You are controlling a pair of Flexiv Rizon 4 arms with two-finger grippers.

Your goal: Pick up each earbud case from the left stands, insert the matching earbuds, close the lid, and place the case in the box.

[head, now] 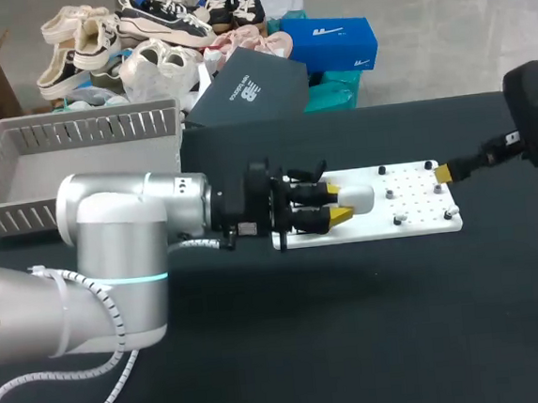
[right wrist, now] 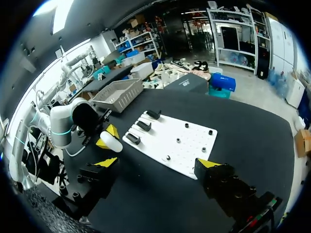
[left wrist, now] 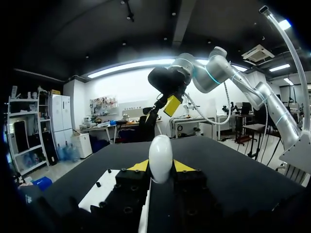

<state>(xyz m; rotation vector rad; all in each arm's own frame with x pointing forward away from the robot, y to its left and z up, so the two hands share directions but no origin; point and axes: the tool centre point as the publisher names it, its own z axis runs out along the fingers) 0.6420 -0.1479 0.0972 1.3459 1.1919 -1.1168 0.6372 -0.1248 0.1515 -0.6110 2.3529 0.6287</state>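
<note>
A white earbud case [head: 357,198] with its lid closed is held over the left part of the white board [head: 422,224]. My left gripper [head: 341,205] is shut on it, and in the left wrist view the case [left wrist: 161,158] stands upright between the yellow fingertips [left wrist: 138,166]. My right gripper [head: 447,173] hangs open over the board's right end, nothing between its fingers. From the right wrist view, that gripper [right wrist: 158,163] is well short of the case [right wrist: 112,142]. Three black stands [right wrist: 143,125] line the board's left edge, all without a case.
A grey slatted basket [head: 18,138] sits at the table's back left, behind my left arm. Several small dark pegs [head: 390,194] dot the board's right half. Black tabletop stretches in front of the board.
</note>
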